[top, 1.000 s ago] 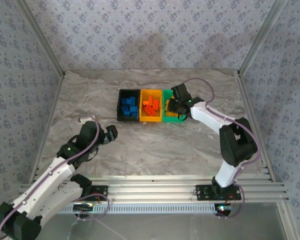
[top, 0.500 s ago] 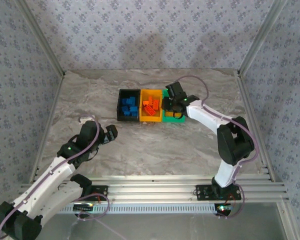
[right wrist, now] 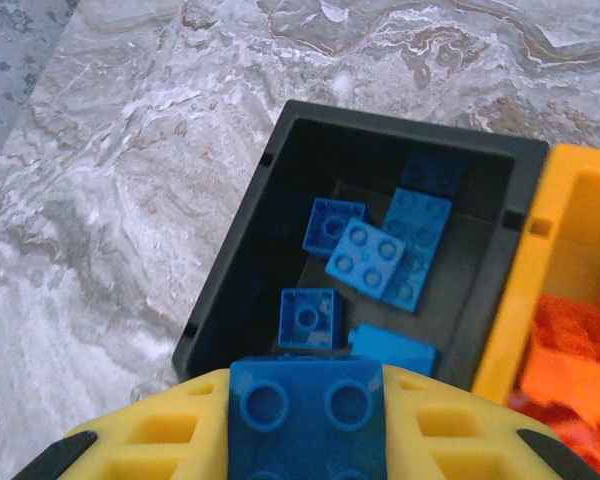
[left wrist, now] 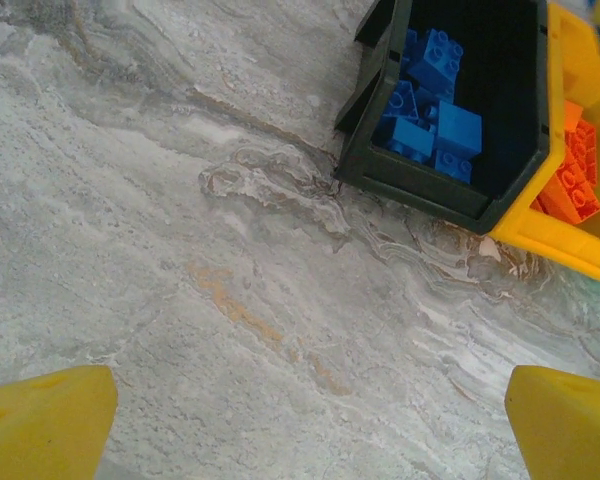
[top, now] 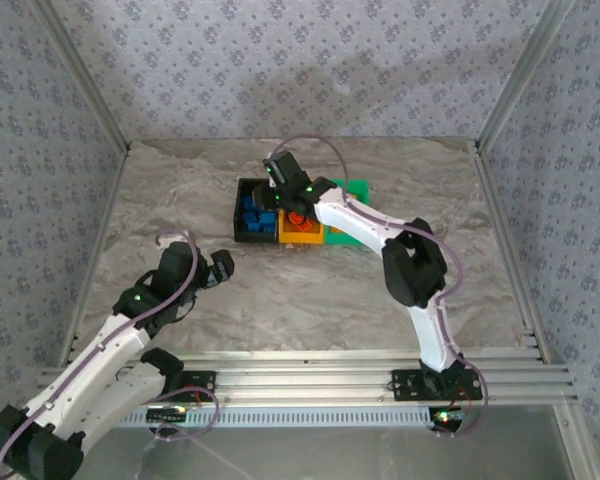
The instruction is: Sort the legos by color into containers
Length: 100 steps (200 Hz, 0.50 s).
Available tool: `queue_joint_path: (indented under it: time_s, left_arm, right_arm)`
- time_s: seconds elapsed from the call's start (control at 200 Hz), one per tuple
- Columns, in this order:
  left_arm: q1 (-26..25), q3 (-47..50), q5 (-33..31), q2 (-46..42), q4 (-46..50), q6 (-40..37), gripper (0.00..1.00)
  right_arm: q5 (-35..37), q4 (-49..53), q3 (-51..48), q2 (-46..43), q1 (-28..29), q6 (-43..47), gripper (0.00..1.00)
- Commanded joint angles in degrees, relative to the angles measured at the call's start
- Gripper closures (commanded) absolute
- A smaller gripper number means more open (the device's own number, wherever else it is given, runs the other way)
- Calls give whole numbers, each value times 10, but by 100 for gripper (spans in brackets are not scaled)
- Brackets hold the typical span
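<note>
The right gripper (right wrist: pixel 305 450) pinches a blue brick (right wrist: pixel 305 400) above the black bin (right wrist: pixel 400 128), where other blue bricks (right wrist: pixel 370 255) lie. The left gripper (left wrist: pixel 300 430) hangs wide open, empty; sorting looks nearly done.

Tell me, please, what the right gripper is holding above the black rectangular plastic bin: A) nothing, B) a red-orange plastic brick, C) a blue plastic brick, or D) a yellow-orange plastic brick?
C: the right wrist view shows a blue studded plastic brick clamped in the right gripper over the black rectangular plastic bin, which holds other blue bricks.
</note>
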<state>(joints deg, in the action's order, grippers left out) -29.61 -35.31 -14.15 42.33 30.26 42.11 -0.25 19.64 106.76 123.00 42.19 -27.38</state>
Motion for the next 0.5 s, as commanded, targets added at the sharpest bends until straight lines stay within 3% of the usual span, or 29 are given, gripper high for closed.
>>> queue_joint_path:
  time_s: [0.0, 0.06, 0.135, 0.19, 0.345, 0.495]
  left_arm:
    - [5, -13, 1, -18, 17, -1, 0]
    - [7, -12, 2, -23, 19, -3, 0]
    - [7, -13, 4, -24, 18, -7, 0]
    - [6, -14, 4, -24, 17, -8, 0]
    - [8, -20, 3, -21, 10, -9, 0]
    - [6, -31, -25, -14, 5, -11, 0]
  right_arm:
    - [-11, 47, 78, 47, -6, 5, 64]
    - [-20, 55, 105, 66, -6, 3, 58]
    - [-33, 57, 133, 79, -7, 1, 39]
    - [-34, 50, 140, 74, -7, 0, 34]
    - [-22, 6, 93, 9, -5, 0, 29]
    - [6, -89, -76, -124, -7, 5, 29]
